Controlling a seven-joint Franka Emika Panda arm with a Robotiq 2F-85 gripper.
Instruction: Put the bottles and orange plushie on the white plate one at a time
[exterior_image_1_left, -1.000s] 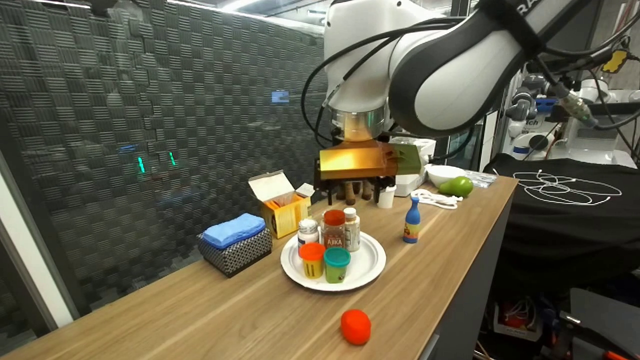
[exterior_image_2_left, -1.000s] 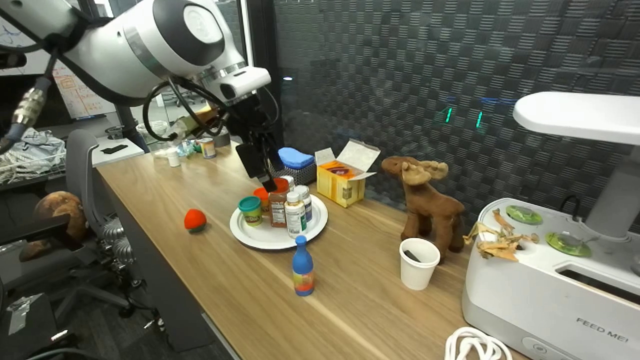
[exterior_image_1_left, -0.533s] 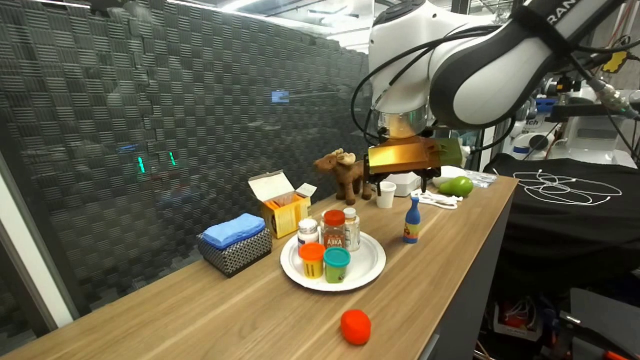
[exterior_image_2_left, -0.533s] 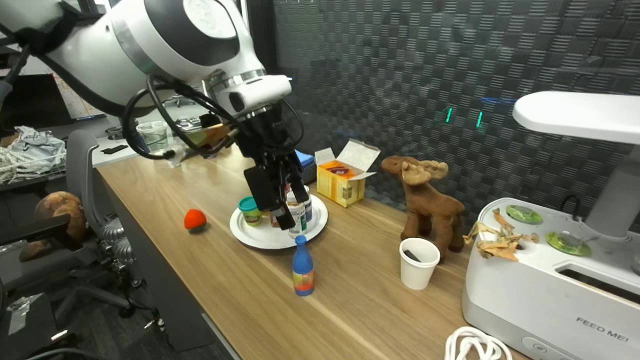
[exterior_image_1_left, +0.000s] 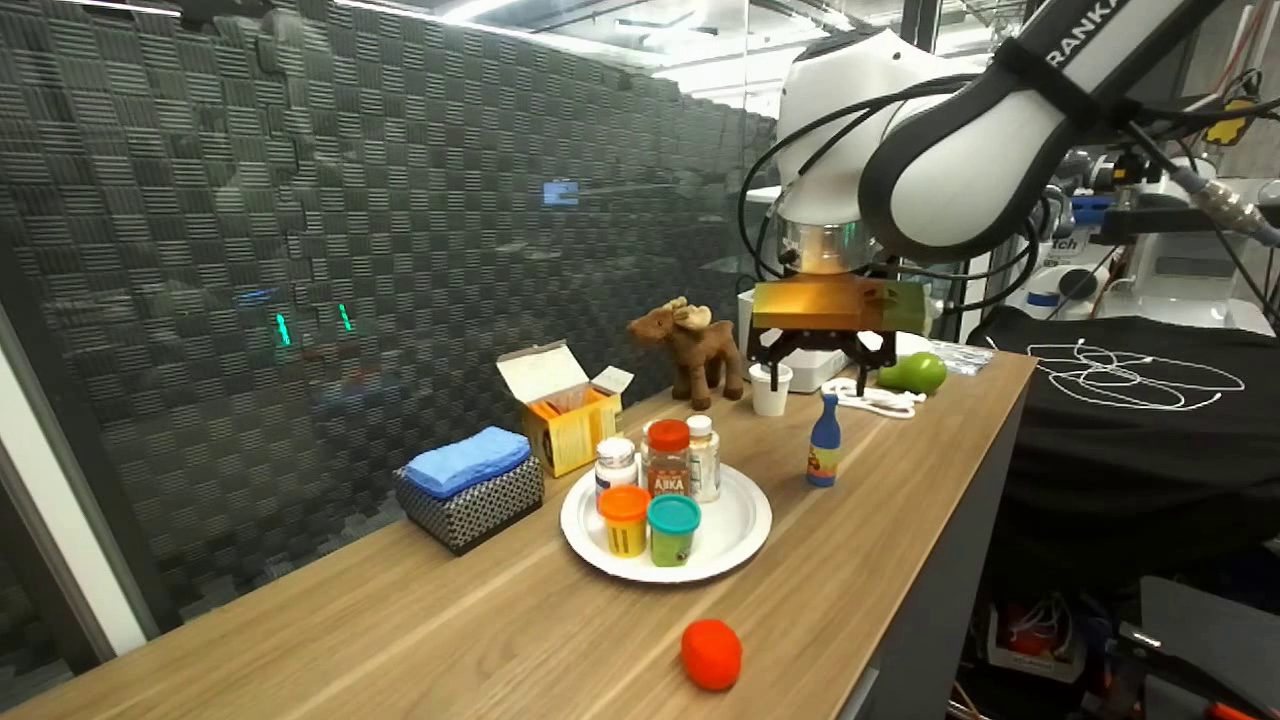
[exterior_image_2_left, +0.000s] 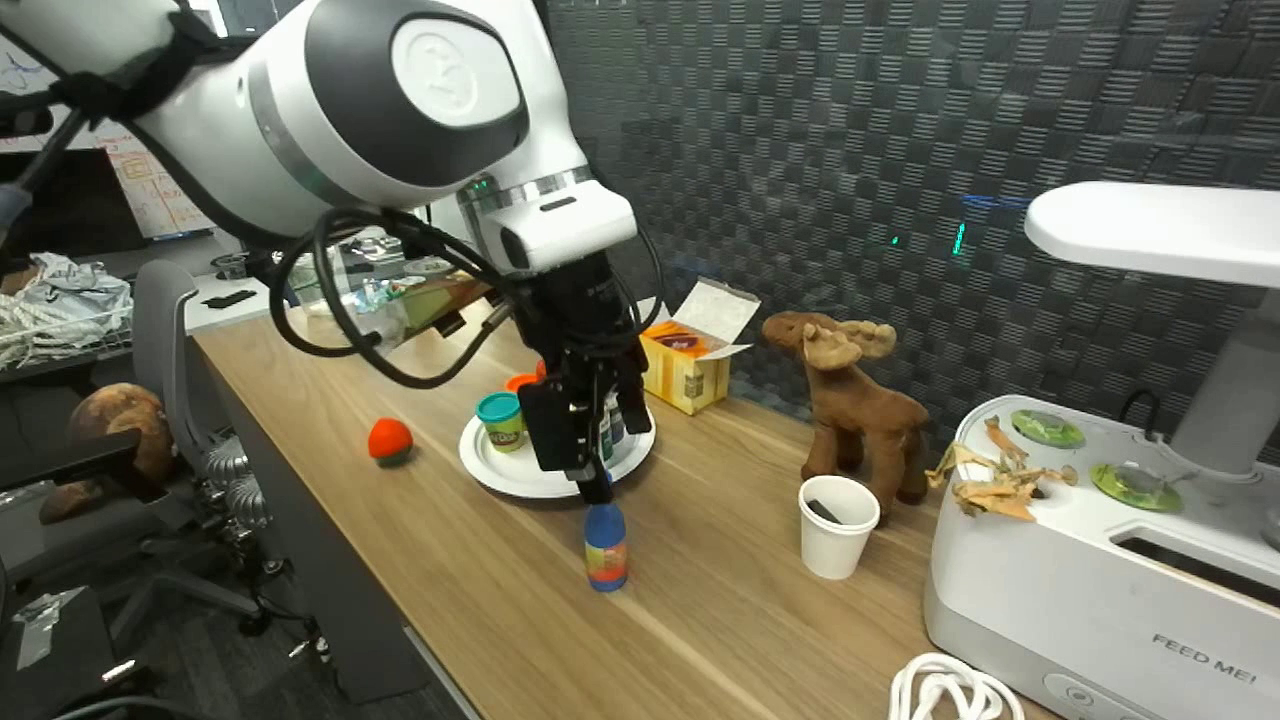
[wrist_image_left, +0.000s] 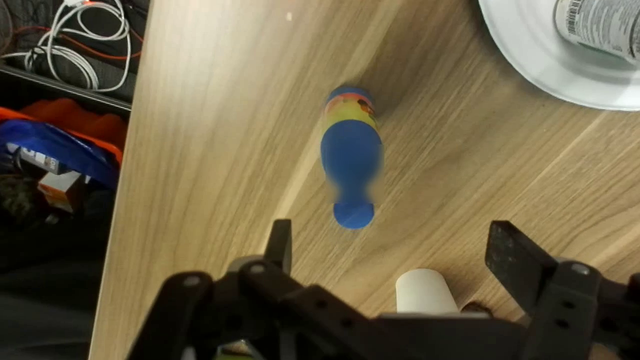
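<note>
The gripper (exterior_image_1_left: 818, 389) is released, its jaws spread wide, and in both exterior views it hangs above the tabletop (exterior_image_1_left: 480, 630), pointing down. In the wrist view the blue bottle (wrist_image_left: 351, 150) stands upright on the wood, its tip between the lines of the two fingers (wrist_image_left: 279, 247) but ahead of them, apart from both. In an exterior view that bottle stands to the right of the white plate (exterior_image_1_left: 738, 525), near it. In the middle of the things on the plate is a brown bottle (exterior_image_1_left: 669, 470) with a red cap, with white bottles (exterior_image_1_left: 706, 470) to its left and right. On the near side of the plate stand a yellow tub (exterior_image_1_left: 627, 535) with an orange lid and, just to its right, a green tub (exterior_image_1_left: 672, 543) with a teal lid. The orange plushie (exterior_image_1_left: 712, 655) lies on the tabletop, nearer than the plate and apart from it, toward the right edge. To the left of the plate are a patterned box (exterior_image_1_left: 500, 505) with a blue cloth (exterior_image_1_left: 468, 460) on top and, farther off, a yellow box (exterior_image_1_left: 575, 440) with its flaps up. Still farther, a brown moose toy (exterior_image_1_left: 695, 350) stands beside a white cup (exterior_image_1_left: 768, 404), which a finger partly covers. In an exterior view a white device (exterior_image_2_left: 1080, 580) marked FEED ME! stands at the near right.
</note>
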